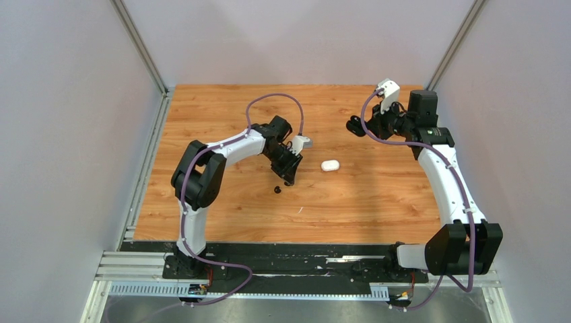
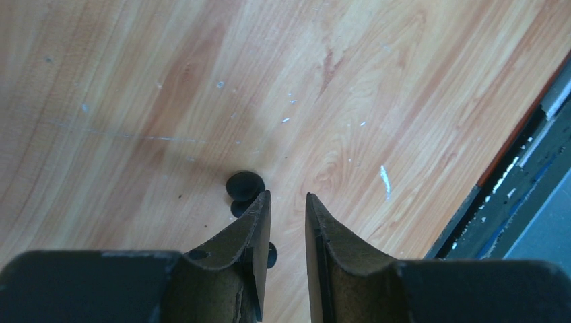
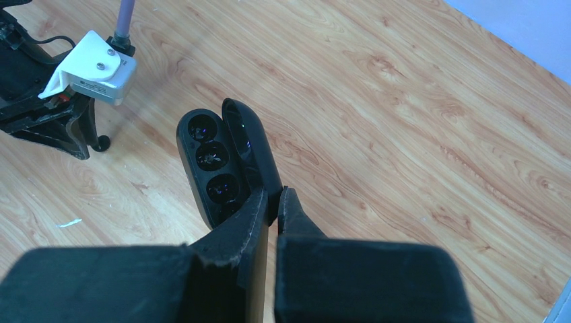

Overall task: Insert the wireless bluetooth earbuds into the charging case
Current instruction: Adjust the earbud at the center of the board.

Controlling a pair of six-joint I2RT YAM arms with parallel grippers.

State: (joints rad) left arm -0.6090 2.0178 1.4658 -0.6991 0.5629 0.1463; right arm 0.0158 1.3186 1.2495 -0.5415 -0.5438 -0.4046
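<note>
On the wooden table (image 1: 377,202), near its middle, a black earbud (image 2: 244,185) lies just past the tips of the left gripper (image 2: 288,196). Its jaws stand a narrow gap apart with nothing between them. A second dark speck (image 2: 271,254) shows behind one finger, mostly hidden, and I cannot tell what it is. A white case (image 1: 330,165) rests near, to the right of that gripper. Toward the far right, the right gripper (image 3: 275,195) is closed tightly on the lid of the open black charging case (image 3: 214,158). The case's near end is cut off behind the fingers. Its wells are dark, their contents hard to make out.
</note>
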